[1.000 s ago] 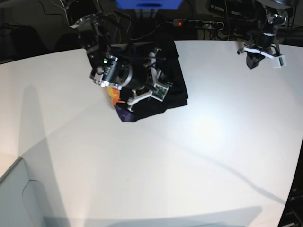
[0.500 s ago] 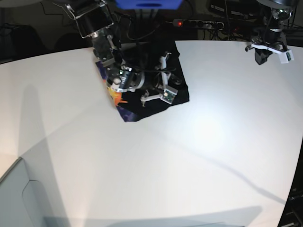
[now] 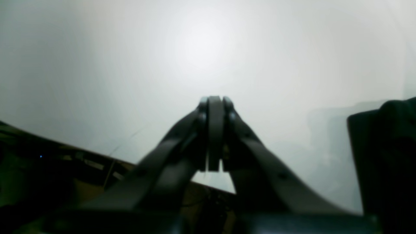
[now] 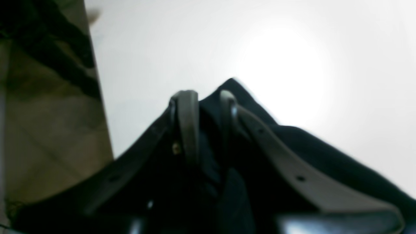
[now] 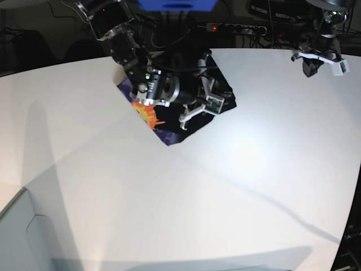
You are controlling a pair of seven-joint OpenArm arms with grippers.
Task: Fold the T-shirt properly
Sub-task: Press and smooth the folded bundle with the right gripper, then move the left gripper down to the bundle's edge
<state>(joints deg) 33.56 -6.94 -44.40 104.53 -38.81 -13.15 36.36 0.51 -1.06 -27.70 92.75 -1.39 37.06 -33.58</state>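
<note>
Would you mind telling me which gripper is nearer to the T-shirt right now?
The right. The right gripper has its jaws closed on the T-shirt, near the table's far edge. The left gripper, jaws shut and empty, hangs well off to the side.

The base view looks down from high above the white worktop [image 5: 237,186], taking in its whole spread; the left wrist view sits low and close behind its gripper [image 3: 214,104], facing out across the worktop [image 3: 130,65]; the right wrist view, equally close, shares the same worktop [image 4: 292,48].
</note>
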